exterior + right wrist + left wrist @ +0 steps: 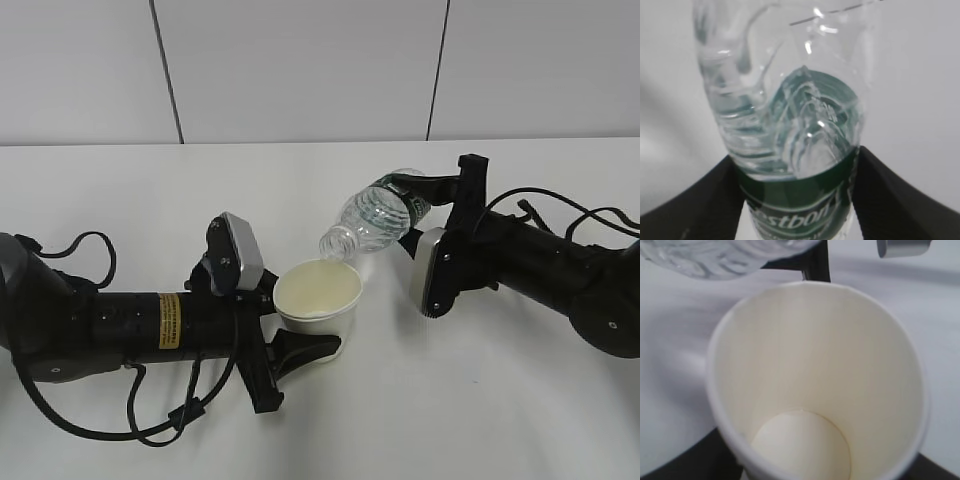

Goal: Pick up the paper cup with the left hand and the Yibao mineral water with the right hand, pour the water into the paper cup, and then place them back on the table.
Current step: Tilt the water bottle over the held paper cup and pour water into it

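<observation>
My left gripper (297,345) is shut on the cream-white paper cup (317,300), held upright just above the white table (120,200). In the left wrist view the cup (815,365) fills the frame and its bottom shows; I cannot tell whether water is in it. My right gripper (432,205) is shut on the dark green label of the clear Yibao bottle (375,222). The bottle is tipped down to the left, its capless neck (337,244) just above the cup's far rim. In the right wrist view the bottle (790,110) sits between the black fingers (695,200).
The table runs back to a grey panelled wall (300,70). Black cables loop beside both arms, at the left (90,245) and the right (560,205). The bottle's ribbed body shows at the top of the left wrist view (715,257).
</observation>
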Robot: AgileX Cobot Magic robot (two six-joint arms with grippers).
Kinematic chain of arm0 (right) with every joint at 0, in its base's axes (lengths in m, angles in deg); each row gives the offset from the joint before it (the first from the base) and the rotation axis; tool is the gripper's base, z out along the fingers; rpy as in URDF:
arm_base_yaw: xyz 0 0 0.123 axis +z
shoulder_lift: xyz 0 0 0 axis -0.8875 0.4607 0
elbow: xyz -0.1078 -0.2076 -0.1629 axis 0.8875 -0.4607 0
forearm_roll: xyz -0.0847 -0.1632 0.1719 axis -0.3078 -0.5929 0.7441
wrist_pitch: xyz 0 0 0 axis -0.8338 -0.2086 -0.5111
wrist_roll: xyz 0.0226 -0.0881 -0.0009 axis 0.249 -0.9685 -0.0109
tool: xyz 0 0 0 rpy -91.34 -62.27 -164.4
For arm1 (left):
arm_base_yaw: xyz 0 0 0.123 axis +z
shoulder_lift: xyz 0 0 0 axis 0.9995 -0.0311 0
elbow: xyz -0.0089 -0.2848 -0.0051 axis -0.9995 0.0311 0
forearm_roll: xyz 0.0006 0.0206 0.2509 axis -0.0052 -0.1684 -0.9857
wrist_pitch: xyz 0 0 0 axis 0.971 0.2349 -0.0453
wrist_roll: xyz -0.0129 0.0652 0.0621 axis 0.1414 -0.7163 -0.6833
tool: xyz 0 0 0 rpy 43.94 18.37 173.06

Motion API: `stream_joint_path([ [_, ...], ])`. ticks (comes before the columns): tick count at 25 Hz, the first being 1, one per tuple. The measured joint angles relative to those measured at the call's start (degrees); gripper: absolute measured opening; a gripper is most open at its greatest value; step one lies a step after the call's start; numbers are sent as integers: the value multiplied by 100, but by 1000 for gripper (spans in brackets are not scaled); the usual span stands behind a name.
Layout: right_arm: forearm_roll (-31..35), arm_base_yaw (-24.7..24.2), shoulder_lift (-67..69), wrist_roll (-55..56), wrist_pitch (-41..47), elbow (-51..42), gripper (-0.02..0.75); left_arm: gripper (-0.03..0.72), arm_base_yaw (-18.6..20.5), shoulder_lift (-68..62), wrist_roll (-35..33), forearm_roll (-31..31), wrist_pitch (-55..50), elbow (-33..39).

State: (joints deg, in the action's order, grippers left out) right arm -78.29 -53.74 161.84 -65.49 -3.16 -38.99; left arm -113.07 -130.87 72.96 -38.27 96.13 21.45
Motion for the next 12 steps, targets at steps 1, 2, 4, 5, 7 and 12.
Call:
stream_joint_path([
  [1,0,0,0,-24,0,0,454,430,0,0,0,0,0,0],
  [2,0,0,0,-52,0,0,454,430,0,0,0,0,0,0],
  [4,0,0,-4,-106,0,0,454,430,0,0,0,0,-5,0],
  [5,0,0,-4,-145,0,0,454,430,0,0,0,0,-5,0],
  [7,0,0,-4,-235,0,28,454,430,0,0,0,-2,-5,0],
  [12,43,0,-4,-373,0,170,454,430,0,0,0,-2,-12,0],
])
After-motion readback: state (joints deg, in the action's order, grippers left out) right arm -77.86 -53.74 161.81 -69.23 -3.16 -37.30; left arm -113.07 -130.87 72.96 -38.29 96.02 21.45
